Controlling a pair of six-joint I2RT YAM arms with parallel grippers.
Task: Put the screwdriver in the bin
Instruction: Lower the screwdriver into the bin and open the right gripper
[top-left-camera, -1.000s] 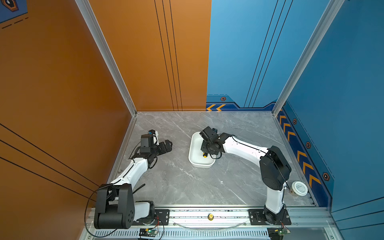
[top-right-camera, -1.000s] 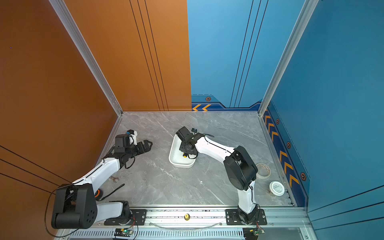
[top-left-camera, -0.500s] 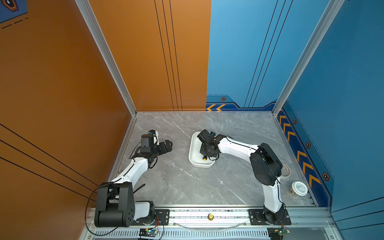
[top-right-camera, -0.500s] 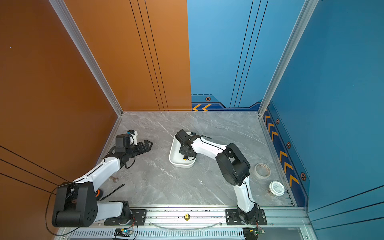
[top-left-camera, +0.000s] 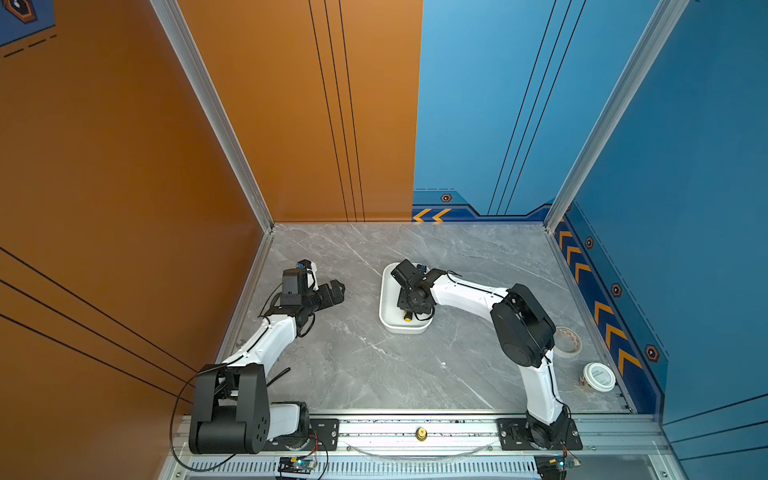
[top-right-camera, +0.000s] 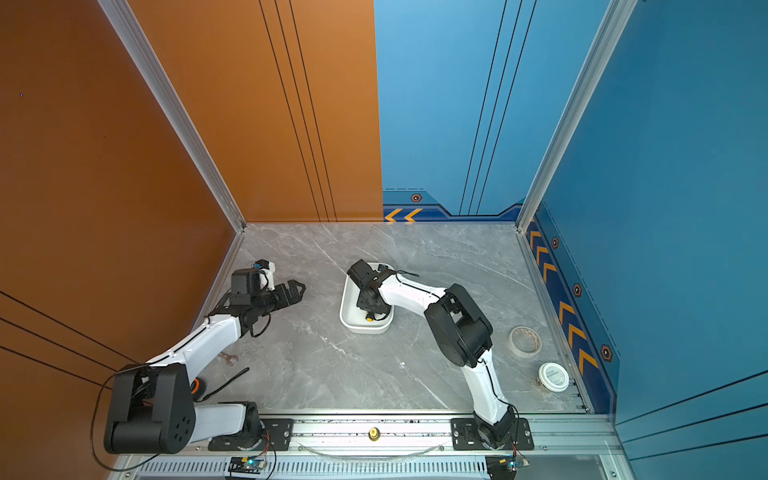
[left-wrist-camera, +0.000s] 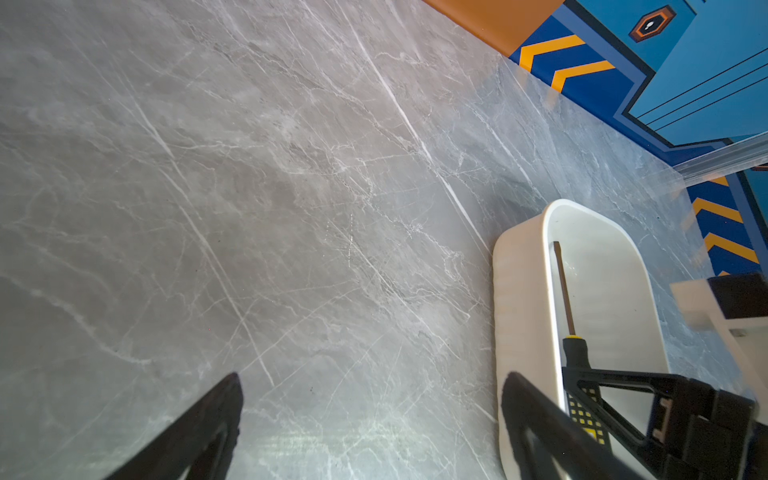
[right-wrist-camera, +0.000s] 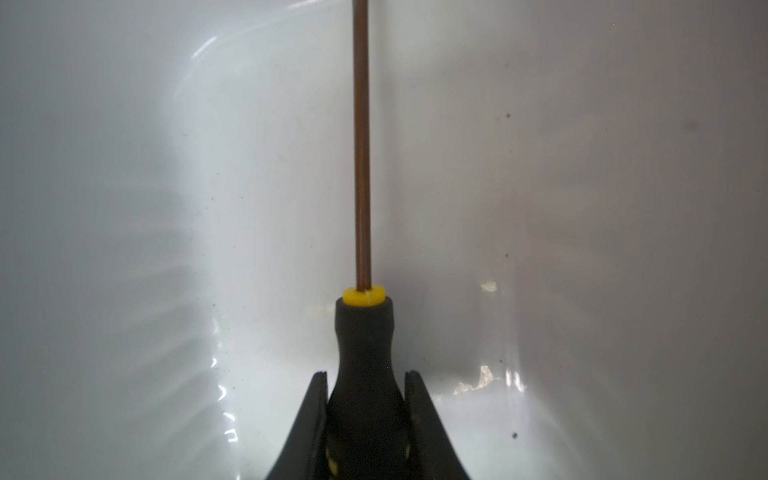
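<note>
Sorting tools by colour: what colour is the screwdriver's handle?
The screwdriver handle is black with a yellow collar; clearest in the right wrist view.

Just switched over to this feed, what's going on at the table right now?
The right gripper is shut on the black handle of the screwdriver and holds it low inside the bin, with the shaft running along the bin's length. It has not let go yet, and I can't tell whether the tool touches the bin floor. The left gripper is open, holds nothing, and is off to the side over bare table.
</note>
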